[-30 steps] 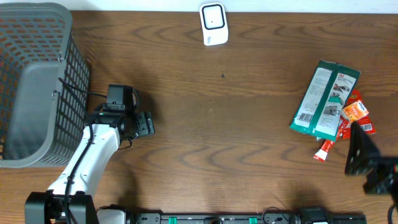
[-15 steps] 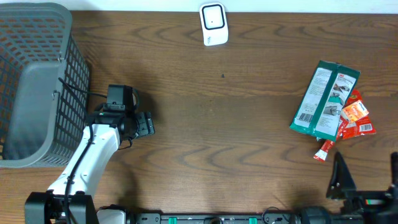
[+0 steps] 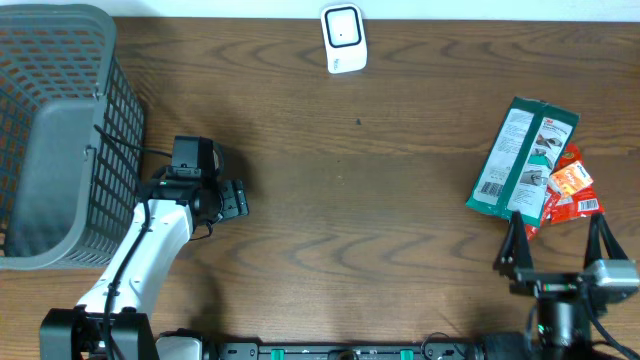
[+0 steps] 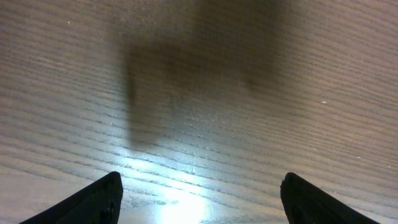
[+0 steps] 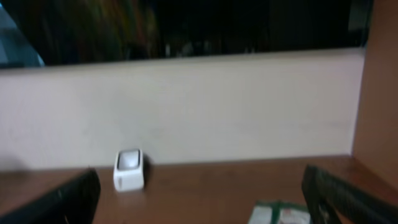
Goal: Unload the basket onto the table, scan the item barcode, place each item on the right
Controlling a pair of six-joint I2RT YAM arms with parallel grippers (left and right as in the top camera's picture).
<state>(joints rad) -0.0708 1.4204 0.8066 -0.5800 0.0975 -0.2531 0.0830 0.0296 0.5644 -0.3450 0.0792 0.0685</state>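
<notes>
Right claw [image 3: 556, 244] level, spread wide (facing scanner [image 3: 342, 38]).

The blurred flat green plastic packet [image 5: 275, 215] is cut off low between the right gripper's [image 5: 200, 179] fingers; small red sachets [image 3: 572, 186] lie partly hidden beneath it.

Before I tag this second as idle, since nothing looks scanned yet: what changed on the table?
The right gripper swung in from the right edge and now sits near the green package and red packets, jaws wide open, empty. The left gripper, basket, barcode scanner and items stayed put.
</notes>
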